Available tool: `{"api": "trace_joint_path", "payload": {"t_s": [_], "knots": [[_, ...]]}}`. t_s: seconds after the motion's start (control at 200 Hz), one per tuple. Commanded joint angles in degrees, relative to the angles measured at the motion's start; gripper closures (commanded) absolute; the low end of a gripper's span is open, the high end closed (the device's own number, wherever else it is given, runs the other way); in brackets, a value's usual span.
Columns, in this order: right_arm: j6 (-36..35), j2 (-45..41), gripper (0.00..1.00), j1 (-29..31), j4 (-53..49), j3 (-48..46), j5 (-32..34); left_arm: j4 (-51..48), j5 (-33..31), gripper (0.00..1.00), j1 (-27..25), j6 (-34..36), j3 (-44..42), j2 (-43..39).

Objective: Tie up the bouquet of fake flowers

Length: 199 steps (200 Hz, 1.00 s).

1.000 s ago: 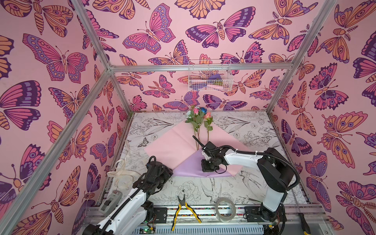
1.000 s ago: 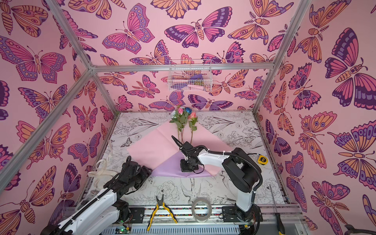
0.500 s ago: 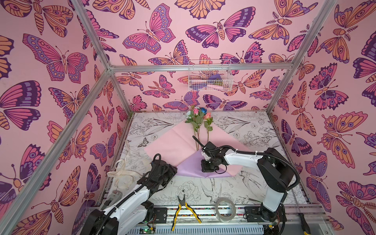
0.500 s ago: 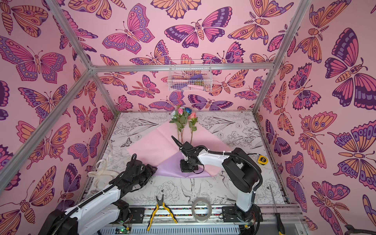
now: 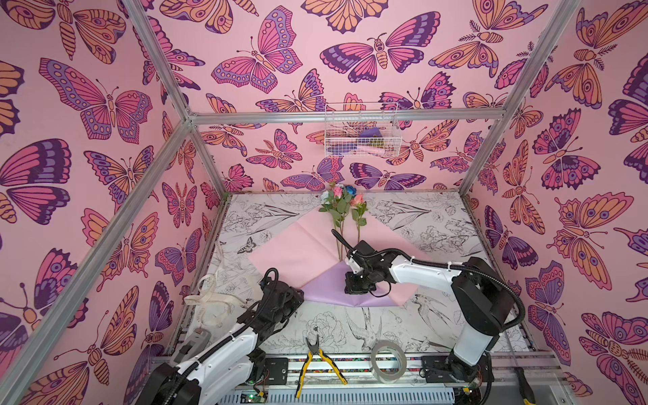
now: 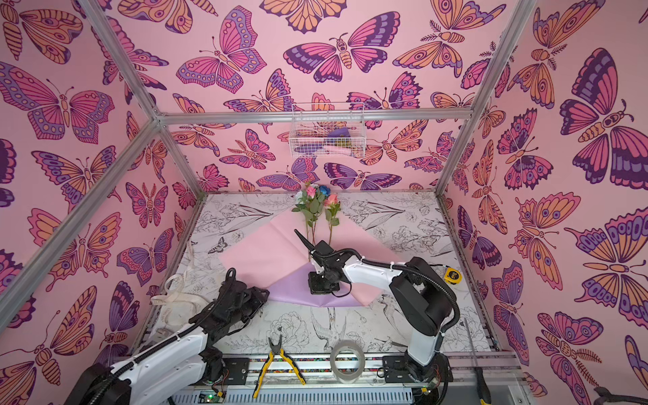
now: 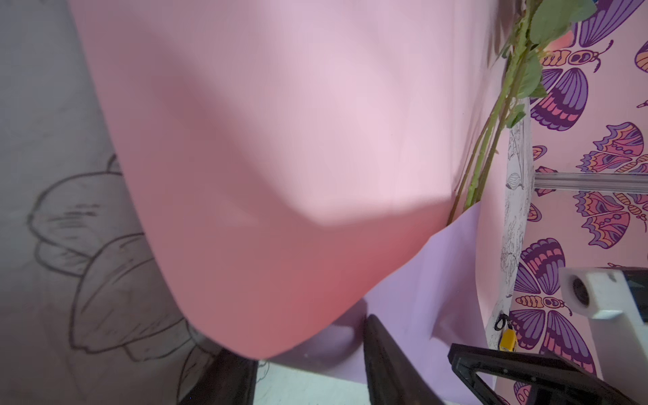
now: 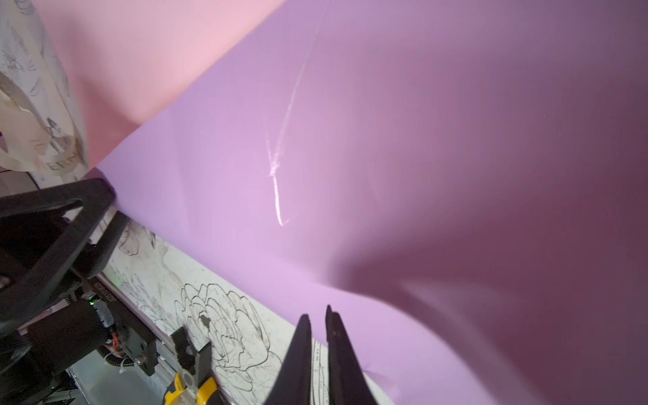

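Enclosure walls: pink panels printed with large purple, magenta and orange butterflies (image 5: 105, 105) on the left, right and rear sides in both top views.
Frame: bare aluminium bars (image 5: 343, 116) along the panel joints, with one crossbar on the rear wall.
Fitting: small white wire basket (image 5: 361, 135), hung from that crossbar.
Floor: white sheet with black line-drawn flowers and birds (image 5: 438, 224).
Front edge: metal rail (image 5: 536, 359).
Light: bright and even.

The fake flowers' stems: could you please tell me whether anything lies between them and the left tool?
Yes. The fake flowers lie with their lower stems tucked under the folded lilac paper flap. The left tool is at that flap's corner, so paper covers them. The right tool stands on the flap too.
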Motion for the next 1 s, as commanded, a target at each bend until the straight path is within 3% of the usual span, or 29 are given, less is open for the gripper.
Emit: {"api": "trace_joint_path", "payload": {"t_s": [0.0,0.255,0.531,0.636,0.751,0.991], "knots": [[1.34,-1.08,0.86,0.76,1.27,1.59,-2.49,0.65,-4.05,0.51,-1.27,0.56,-1.58,-1.55],[3.41,2.89,0.86,1.51,5.33,2.86,-6.76,0.65,-6.41,0.53,-4.54,3.81,-0.99,-2.17],[4.07,8.28,0.86,1.56,6.24,4.78,-8.57,0.66,-9.29,0.66,-8.01,4.75,-0.04,-1.22],[4.56,9.83,0.86,1.54,7.00,4.68,-9.25,0.73,-10.87,0.65,-8.62,4.29,0.44,-0.77],[4.65,10.15,0.86,1.56,7.09,4.47,-9.10,1.00,-12.54,0.48,-8.67,1.28,0.37,0.21],[4.48,10.30,0.86,1.51,6.91,4.41,-9.04,1.63,-14.61,0.52,-8.65,-5.33,-0.40,1.52]]}}
